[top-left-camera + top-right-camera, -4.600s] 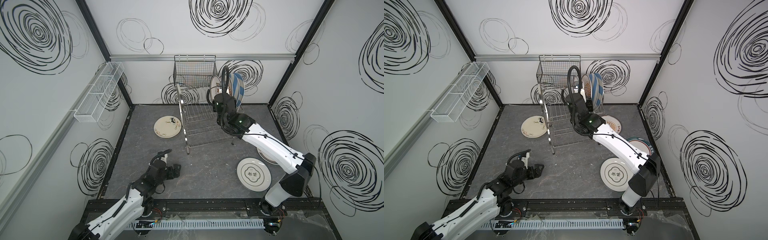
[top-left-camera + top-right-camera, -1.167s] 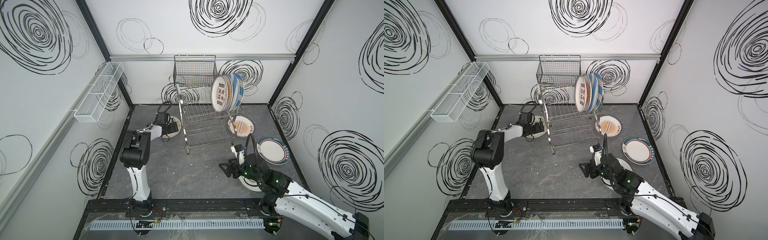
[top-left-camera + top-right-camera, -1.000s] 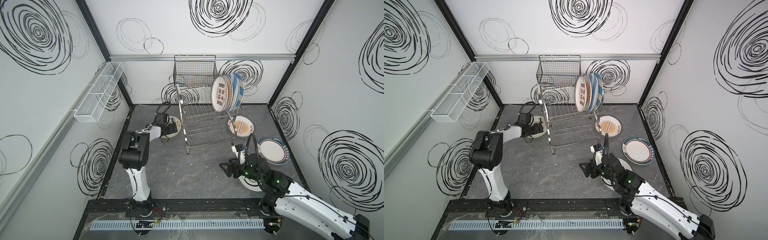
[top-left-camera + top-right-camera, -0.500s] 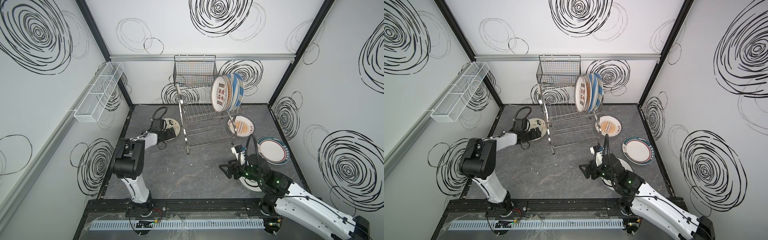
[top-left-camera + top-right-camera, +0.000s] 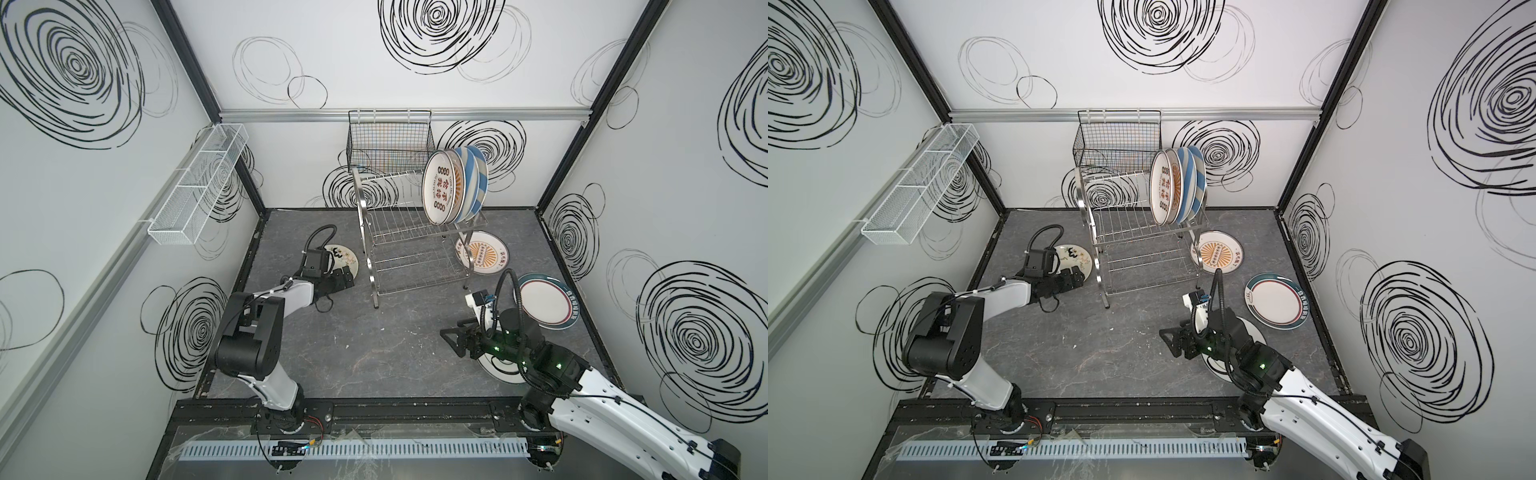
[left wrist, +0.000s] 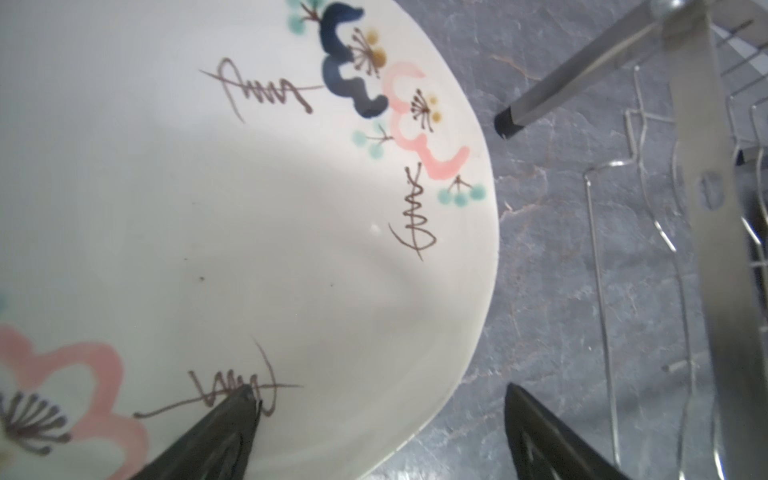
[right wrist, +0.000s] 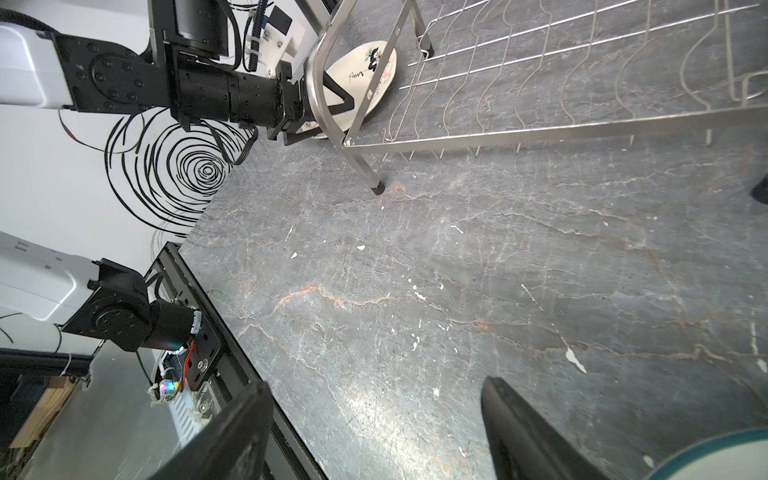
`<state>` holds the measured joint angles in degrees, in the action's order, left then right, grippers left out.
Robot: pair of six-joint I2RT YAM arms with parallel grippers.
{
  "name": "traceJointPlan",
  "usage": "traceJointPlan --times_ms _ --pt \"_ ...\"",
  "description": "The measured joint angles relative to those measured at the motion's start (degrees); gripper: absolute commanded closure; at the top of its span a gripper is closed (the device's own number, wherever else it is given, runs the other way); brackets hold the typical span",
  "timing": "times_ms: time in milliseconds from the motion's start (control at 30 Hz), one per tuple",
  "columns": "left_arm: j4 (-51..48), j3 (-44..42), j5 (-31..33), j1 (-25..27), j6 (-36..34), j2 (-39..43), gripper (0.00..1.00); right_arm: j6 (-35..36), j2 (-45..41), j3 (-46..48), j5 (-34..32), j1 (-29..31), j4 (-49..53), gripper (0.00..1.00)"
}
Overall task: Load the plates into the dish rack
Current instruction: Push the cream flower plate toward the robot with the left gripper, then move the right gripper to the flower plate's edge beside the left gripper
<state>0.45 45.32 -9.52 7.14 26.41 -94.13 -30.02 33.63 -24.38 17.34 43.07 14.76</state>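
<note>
The dish rack stands at the back middle, with several plates upright at the right end of its top tier. A floral plate lies on the floor left of the rack. My left gripper is open across its near rim, one finger over the plate, the other over the floor. My right gripper hangs open and empty above the floor. A white plate lies partly hidden under that arm.
On the floor right of the rack lie a sunburst plate and a green-rimmed plate. A black wire basket hangs on the back wall. A white mesh tray runs along the left wall.
My left gripper has moved from the open floor in front to the plate's near rim, by the rack. The right arm has drawn back from the rack and come down.
</note>
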Motion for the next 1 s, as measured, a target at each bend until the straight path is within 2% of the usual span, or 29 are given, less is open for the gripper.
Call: traceJointPlan --times_ms 200,567,800,1000 --pt "0.81 -6.14 -2.43 1.86 2.25 5.97 0.04 -0.02 -0.83 0.24 0.55 -0.22 -0.07 0.17" --pt "-2.58 -19.82 -4.35 5.33 8.7 24.35 0.04 -0.81 -1.7 1.46 1.7 -0.94 -0.15 0.17" --pt "-5.22 -24.5 -2.75 15.5 17.38 33.35 0.04 -1.68 -1.57 2.21 3.23 -1.16 -1.86 0.17" --pt "-6.1 -27.15 -0.31 26.23 26.86 39.21 0.04 -4.9 1.4 5.62 7.19 -1.2 -8.39 0.18"
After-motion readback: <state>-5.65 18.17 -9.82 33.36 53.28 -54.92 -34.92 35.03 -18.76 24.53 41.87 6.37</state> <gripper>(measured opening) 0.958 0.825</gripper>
